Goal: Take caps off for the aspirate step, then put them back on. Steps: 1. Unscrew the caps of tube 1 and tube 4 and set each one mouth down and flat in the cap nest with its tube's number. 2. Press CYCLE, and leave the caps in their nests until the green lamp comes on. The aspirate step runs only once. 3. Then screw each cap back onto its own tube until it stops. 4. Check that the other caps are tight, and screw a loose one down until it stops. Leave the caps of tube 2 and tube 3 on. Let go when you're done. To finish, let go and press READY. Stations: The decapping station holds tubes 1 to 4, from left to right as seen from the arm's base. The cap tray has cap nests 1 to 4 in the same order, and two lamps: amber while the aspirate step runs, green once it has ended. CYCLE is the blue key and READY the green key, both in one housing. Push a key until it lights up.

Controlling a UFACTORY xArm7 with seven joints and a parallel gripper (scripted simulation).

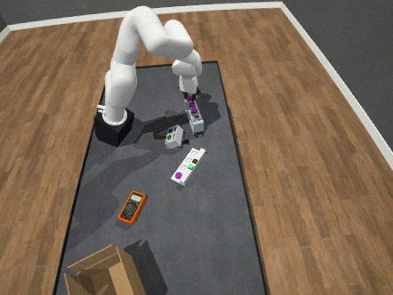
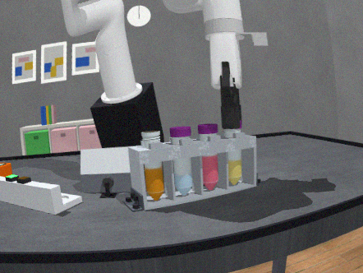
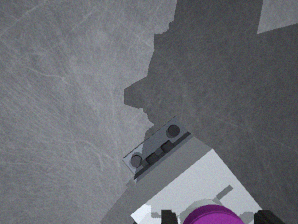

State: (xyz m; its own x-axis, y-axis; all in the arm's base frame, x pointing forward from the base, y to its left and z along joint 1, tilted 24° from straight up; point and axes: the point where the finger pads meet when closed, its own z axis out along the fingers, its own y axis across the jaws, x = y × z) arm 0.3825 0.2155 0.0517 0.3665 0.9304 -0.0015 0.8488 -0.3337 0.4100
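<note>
The white tube rack (image 1: 198, 127) (image 2: 246, 145) (image 3: 200, 175) holds four tubes. My gripper (image 1: 189, 95) (image 2: 231, 122) (image 3: 215, 218) stands over tube 1 at the rack's far end, its fingers slightly open around the purple cap (image 1: 189, 98) (image 3: 212, 216), with small gaps showing in the wrist view. Tube 2 (image 2: 208, 128) and tube 3 (image 2: 180, 131) wear purple caps. Tube 4 (image 1: 195, 116) (image 2: 150, 137), with orange liquid, is uncapped. Another purple cap (image 1: 179, 175) sits in the end nest of the cap tray (image 1: 201, 152) (image 2: 37, 193). The green lamp (image 1: 190, 166) (image 2: 11, 178) is lit.
The key housing (image 1: 174, 137) with a blue key (image 1: 171, 131) and a green key (image 1: 169, 138) stands between the arm's base and the tray. An orange multimeter (image 1: 132, 207) and an open cardboard box (image 1: 102, 271) lie at the mat's near end.
</note>
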